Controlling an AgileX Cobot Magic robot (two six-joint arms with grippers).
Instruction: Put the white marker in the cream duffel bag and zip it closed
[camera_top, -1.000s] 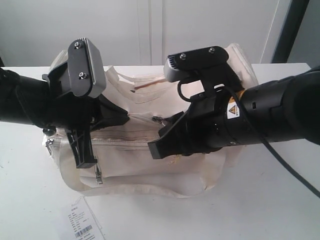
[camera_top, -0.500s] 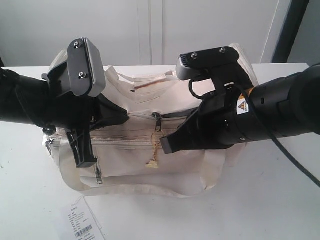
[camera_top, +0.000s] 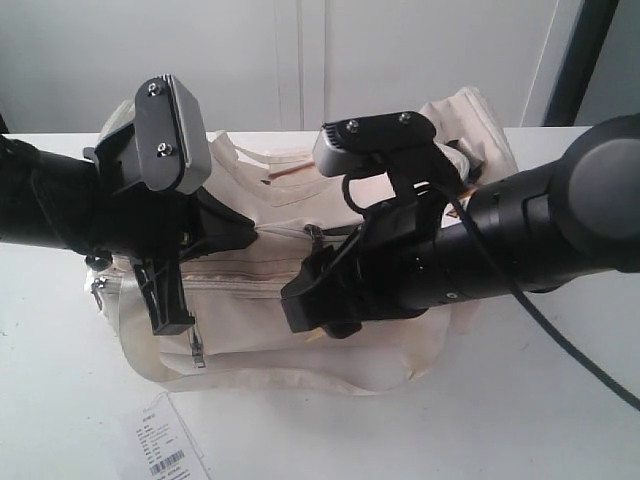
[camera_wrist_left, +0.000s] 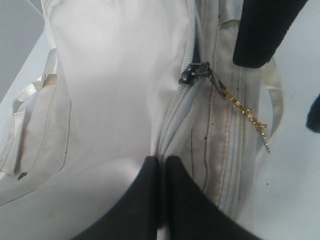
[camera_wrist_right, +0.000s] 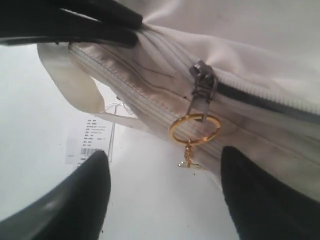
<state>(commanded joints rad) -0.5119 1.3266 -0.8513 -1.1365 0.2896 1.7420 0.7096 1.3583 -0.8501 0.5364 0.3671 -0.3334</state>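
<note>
Zipper pull (camera_wrist_right: 202, 92) on cream duffel bag (camera_wrist_right: 260, 45), facing splayed right claw (camera_wrist_right: 165, 152).

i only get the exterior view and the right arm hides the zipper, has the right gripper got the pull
Observer: No. In the right wrist view the right gripper is open and the zipper pull hangs ahead of it, untouched, with a gold ring dangling from it.
Operator: ok and is it zipped all the way
Observer: Not fully. On the side of the pull away from the left arm, a dark gap shows between the teeth.
Operator: whats the left one doing
Observer: The left gripper is shut, pinching the fabric of the bag where the teeth are already joined.
</note>
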